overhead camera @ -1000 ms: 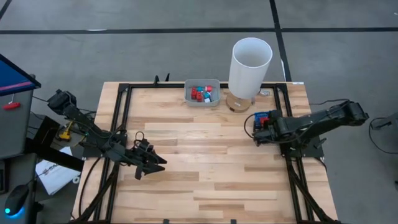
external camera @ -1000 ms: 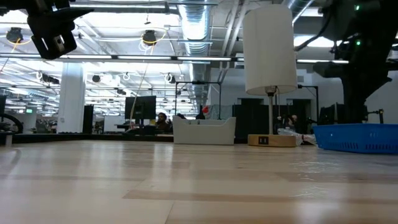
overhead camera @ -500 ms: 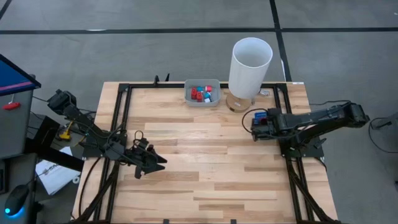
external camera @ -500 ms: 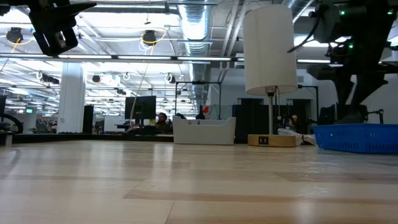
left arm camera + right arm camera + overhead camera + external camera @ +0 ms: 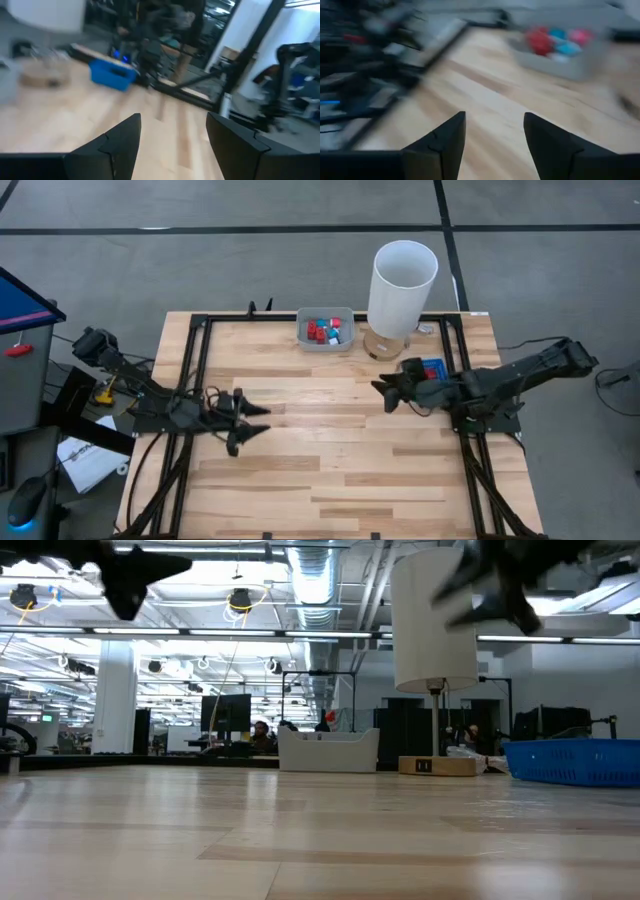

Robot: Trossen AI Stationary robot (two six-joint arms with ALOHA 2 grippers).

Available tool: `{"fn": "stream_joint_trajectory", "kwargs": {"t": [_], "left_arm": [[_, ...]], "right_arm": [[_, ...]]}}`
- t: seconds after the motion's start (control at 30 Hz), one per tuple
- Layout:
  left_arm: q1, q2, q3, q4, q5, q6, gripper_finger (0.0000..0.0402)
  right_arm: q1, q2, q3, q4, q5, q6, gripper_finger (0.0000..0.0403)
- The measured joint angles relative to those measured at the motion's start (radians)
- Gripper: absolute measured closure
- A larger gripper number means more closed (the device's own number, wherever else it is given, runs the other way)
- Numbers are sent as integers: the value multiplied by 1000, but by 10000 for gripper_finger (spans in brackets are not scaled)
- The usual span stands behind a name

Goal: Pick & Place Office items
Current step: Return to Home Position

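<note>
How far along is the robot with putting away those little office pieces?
Nearly finished, it seems. Red and blue pieces lie in the grey tray; the blue tray is partly hidden, so its contents are unclear. Nothing is in hand: the left gripper and right gripper hover above the table with fingers open and empty. No loose pieces show on the wood, so probably nothing remains.

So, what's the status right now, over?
Left gripper open, empty, above table. Right gripper open, empty, near blue tray. Office items in grey tray. Nothing blocking.
</note>
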Motion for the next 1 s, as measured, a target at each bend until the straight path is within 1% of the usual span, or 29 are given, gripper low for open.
{"fn": "stream_joint_trajectory", "kwargs": {"t": [0.07,0.13,0.2,0.3,0.37,0.4,0.47,0.53,0.6,0.67,0.73,0.8,0.9,1.0], "left_arm": [[71,-41,0,-7,43,75,179],[185,-92,0,-11,155,131,179],[342,-126,1,-34,330,145,179],[591,-156,1,-90,647,81,182],[715,-187,1,-89,830,33,189],[754,-210,1,-91,898,23,193],[789,-260,1,-141,966,29,203],[779,-319,1,-242,972,64,213],[745,-382,1,-350,962,101,221],[696,-446,1,-434,912,134,226],[642,-514,0,-476,850,167,229],[593,-581,-2,-519,764,205,228],[527,-683,-55,-517,645,231,224],[475,-766,-164,-462,591,210,220]], "right_arm": [[23,-22,0,107,-4,-77,210],[38,-44,0,149,-5,-119,210],[40,-59,0,150,-5,-121,210],[40,-72,0,144,-24,-117,210],[40,-78,0,144,-30,-113,210],[40,-79,0,147,-31,-109,210],[40,-79,0,162,-30,-106,210],[40,-76,0,179,-30,-106,210],[40,-69,0,182,-30,-105,210],[40,-68,0,177,-33,-105,210],[40,-65,0,182,-33,-106,210],[39,-63,0,178,-33,-110,210],[31,-64,0,181,-30,-119,210],[31,-64,0,188,-26,-122,210]]}}
